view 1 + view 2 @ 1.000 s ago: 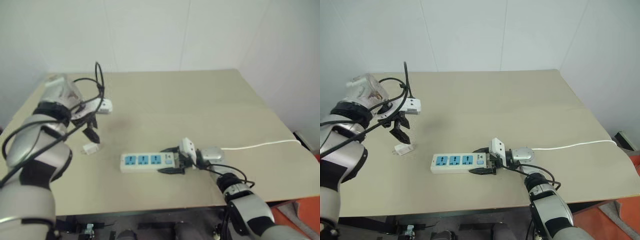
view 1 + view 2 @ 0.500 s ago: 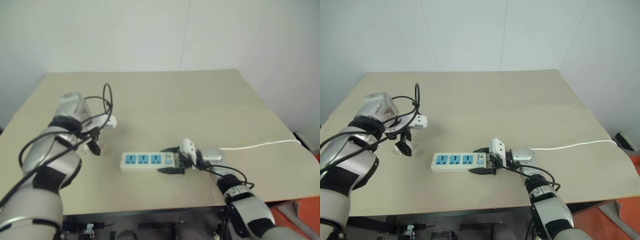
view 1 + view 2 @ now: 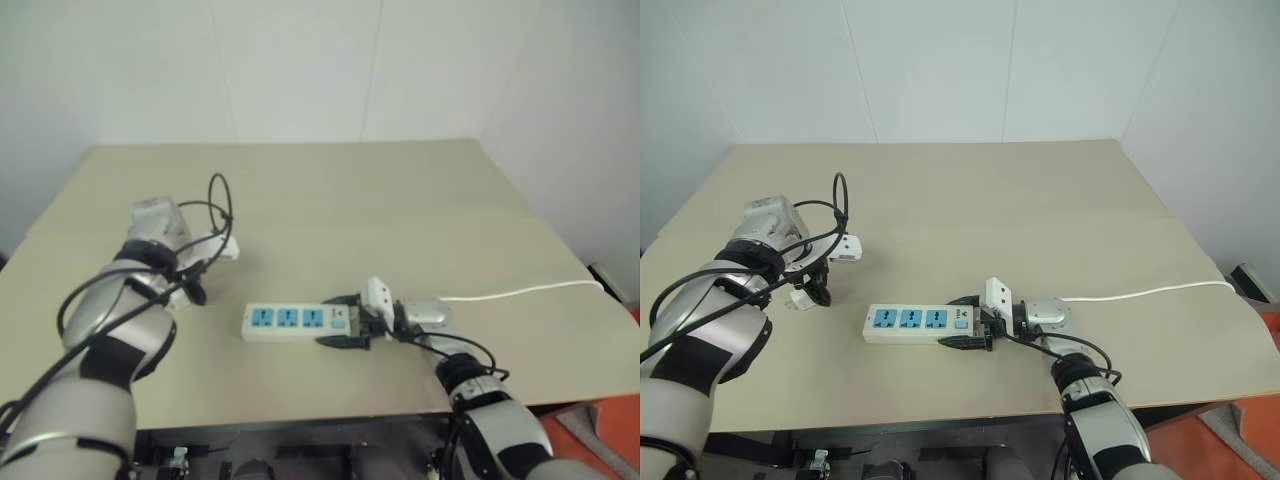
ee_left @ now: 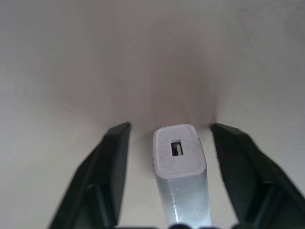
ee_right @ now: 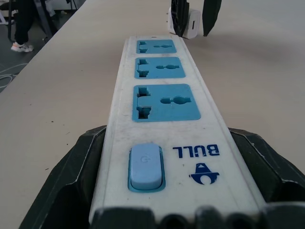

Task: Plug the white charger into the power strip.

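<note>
The white charger (image 4: 178,152) lies on the tan table left of the power strip, its USB port facing the left wrist camera. My left gripper (image 4: 169,125) points down over it and is open, a black finger (image 4: 112,162) on each side with a gap to the charger. In the right eye view the charger (image 3: 799,299) is partly hidden by those fingers. The power strip (image 3: 910,322) lies flat mid-table with three blue sockets. My right gripper (image 3: 955,322) is shut on its switch end, and both fingers (image 5: 81,162) press its sides.
The strip's thin white cord (image 3: 1140,293) runs right to the table's (image 3: 1040,200) edge. Black cables loop over my left wrist (image 3: 840,195). A person's legs (image 5: 21,24) show beyond the table.
My left gripper has come down to the table around the charger and its fingers have drawn closer together. The right gripper and the power strip have stayed put.
</note>
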Robot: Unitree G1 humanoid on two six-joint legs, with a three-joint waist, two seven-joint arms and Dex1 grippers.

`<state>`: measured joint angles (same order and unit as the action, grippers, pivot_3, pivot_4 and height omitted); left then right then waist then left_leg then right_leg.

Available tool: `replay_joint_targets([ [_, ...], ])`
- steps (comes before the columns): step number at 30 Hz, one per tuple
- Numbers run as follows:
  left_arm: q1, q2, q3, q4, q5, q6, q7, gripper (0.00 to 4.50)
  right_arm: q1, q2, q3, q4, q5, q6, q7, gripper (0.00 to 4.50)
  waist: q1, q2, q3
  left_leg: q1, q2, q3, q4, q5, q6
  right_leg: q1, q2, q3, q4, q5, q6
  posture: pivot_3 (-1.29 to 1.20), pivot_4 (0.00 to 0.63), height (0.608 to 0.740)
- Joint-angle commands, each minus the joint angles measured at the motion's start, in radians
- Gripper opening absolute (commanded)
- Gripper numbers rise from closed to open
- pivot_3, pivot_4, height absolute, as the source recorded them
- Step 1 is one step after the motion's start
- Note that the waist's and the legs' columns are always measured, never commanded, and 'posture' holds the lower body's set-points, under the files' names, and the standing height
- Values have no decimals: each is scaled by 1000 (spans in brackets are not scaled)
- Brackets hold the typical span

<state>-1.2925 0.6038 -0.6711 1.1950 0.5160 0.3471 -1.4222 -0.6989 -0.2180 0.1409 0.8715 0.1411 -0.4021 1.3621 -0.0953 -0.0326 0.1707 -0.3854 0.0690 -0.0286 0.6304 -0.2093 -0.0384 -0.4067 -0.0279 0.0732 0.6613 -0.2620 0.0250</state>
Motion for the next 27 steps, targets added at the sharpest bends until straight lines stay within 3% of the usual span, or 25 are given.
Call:
replay_joint_targets([
  [1,1,13,15,7,20,-4,-4,1769,23,0,7,-6,-6,17,-4,3415,0,0,0,0,0,0,0,0,0,0,0,0,0,0,0,0,150,740],
  [3,2,18,16,6,22,-4,-8,1090,22,0,7,-4,-7,17,-6,3415,0,0,0,0,0,0,0,0,0,0,0,0,0,0,0,0,150,740],
  [4,2,19,17,5,23,-4,-9,1027,21,0,7,-2,-6,17,-7,3415,0,0,0,0,0,0,0,0,0,0,0,0,0,0,0,0,150,740],
  [8,-8,26,39,-1,12,-18,-6,1027,14,3,8,5,-9,12,-12,3415,0,0,0,0,0,0,0,0,0,0,0,0,0,0,0,0,150,740],
  [13,-43,30,151,-26,-63,-87,54,1027,12,4,9,8,-8,11,-8,3415,0,0,0,0,0,0,0,0,0,0,0,0,0,0,0,0,150,740],
  [21,-32,24,574,-139,-452,-279,90,1027,7,10,11,11,-9,10,-8,3415,-1,0,0,0,0,0,0,0,0,0,0,0,0,2,-4,0,150,740],
  [27,74,-27,798,-320,-749,-202,-17,1027,7,10,13,13,-11,9,-8,3415,-1,0,0,2,0,0,1,0,0,1,0,0,1,3,-6,0,150,740],
])
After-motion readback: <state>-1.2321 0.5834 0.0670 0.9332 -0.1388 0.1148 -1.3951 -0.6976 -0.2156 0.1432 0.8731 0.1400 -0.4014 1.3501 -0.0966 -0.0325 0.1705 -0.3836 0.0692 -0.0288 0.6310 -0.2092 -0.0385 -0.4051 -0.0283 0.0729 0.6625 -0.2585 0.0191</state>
